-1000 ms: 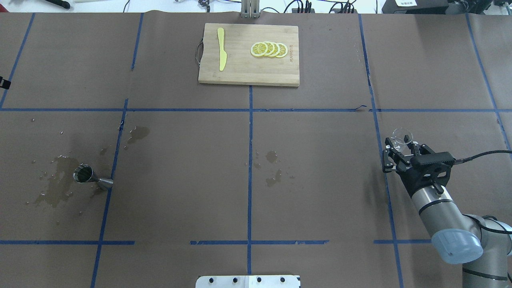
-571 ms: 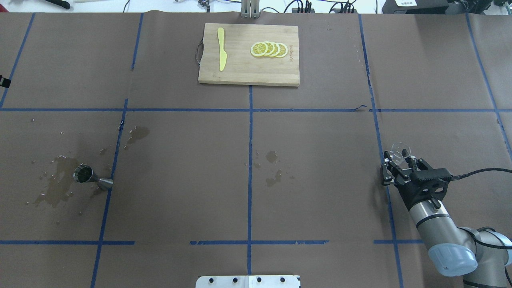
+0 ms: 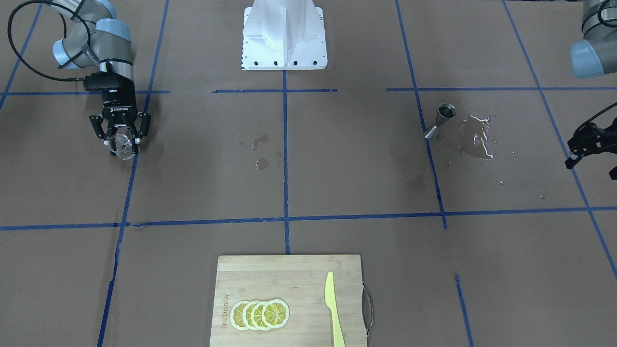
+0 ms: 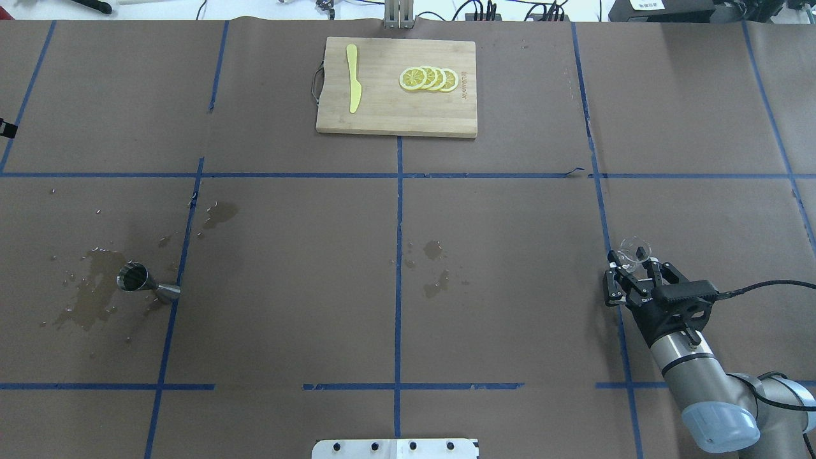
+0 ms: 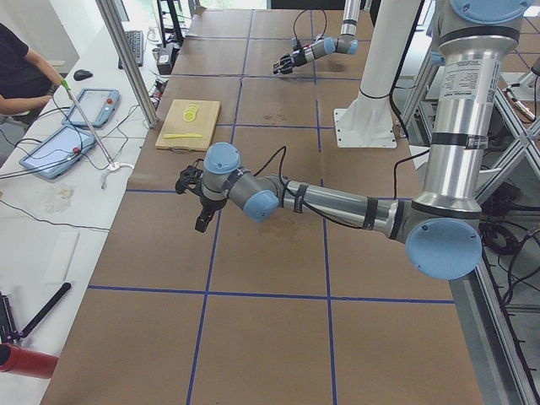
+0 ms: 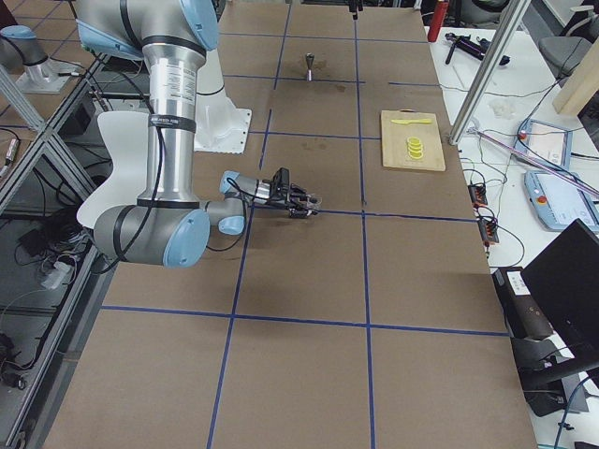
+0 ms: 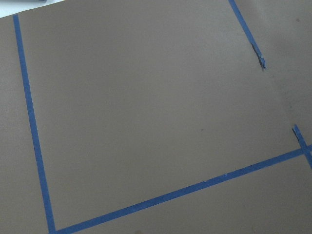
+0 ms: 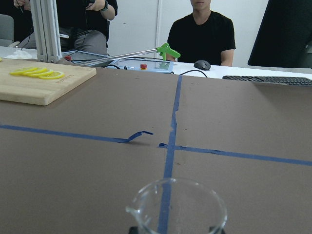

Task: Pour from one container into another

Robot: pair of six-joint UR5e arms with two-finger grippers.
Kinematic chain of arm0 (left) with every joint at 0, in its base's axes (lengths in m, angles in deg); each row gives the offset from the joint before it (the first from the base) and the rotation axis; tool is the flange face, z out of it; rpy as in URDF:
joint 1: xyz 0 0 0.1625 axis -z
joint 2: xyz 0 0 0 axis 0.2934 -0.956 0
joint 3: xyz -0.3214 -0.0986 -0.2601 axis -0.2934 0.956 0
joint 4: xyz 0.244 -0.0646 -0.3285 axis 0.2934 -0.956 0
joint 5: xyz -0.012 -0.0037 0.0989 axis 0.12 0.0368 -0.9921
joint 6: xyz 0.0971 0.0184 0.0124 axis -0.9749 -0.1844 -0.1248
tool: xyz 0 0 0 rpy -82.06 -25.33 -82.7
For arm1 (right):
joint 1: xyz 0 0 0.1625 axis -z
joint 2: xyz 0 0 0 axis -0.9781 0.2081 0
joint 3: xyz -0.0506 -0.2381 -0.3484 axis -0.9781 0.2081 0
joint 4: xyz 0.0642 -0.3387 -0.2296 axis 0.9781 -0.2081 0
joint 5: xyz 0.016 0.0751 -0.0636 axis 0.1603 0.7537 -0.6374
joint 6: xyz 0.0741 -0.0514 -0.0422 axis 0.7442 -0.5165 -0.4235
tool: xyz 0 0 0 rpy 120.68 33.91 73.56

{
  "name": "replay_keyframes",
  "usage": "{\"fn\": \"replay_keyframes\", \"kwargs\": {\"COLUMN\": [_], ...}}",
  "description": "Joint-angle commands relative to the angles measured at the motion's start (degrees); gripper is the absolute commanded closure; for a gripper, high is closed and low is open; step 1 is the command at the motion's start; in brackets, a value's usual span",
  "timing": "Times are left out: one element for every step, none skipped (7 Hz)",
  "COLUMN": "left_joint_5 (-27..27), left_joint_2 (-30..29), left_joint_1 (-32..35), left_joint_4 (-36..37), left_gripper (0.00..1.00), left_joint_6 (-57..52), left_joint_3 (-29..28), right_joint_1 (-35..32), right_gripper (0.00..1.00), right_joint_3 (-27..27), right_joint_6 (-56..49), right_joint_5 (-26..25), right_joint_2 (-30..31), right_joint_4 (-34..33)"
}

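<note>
Eyes on the right gripper (image 3: 122,140): its two black fingers are drawn in snug on either side of the small clear glass cup with the pouring lip (image 3: 120,146), so it has the glass in its grip. It sits low over the brown paper-covered table (image 4: 497,255), on the robot's right side, right by a line of blue tape (image 8: 168,161). The wrist camera shows the glass upright, mouth up, lip turned to that view's left, and I can make out no liquid in it. Whether its foot touches the paper I cannot tell. Now the relation that matters: the small grey steel hourglass jigger (image 4: 136,279) stands, upright as far as I can judge, far over on the robot's left side of the table, well apart from the glass, with a wet brown patch (image 4: 89,299) spread beside it. So from this claw the target lies straight across toward the robot's left, a long reach. The left gripper (image 3: 592,164) is much the nearer to the jigger; it's cut by the frame edge, but its fingers look spread with nothing between them. My read: with the glass looking dry and that puddle by the jigger, setting the glass down seems likelier than a carry across.
</note>
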Motion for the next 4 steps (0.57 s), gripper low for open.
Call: {"fn": "replay_keyframes", "kwargs": {"left_joint_5": [0.0,0.0,0.1,0.1], "left_joint_2": [-0.1,-0.1,-0.1,-0.2], "left_joint_1": [0.0,0.0,0.0,0.0], "left_joint_4": [-0.1,-0.1,-0.1,-0.1], "left_gripper": [0.0,0.0,0.0,0.0], "left_joint_6": [0.0,0.0,0.1,0.1], "left_joint_3": [0.0,0.0,0.0,0.0], "right_joint_1": [0.4,0.6,0.7,1.1], "right_gripper": [1.0,1.0,1.0,0.96], "right_joint_3": [1.3,1.2,1.2,1.3], "right_joint_6": [0.0,0.0,0.4,0.4], "right_joint_5": [-0.4,-0.4,-0.4,-0.3], "right_joint_2": [0.1,0.1,0.1,0.1], "right_joint_4": [0.0,0.1,0.1,0.1]}}
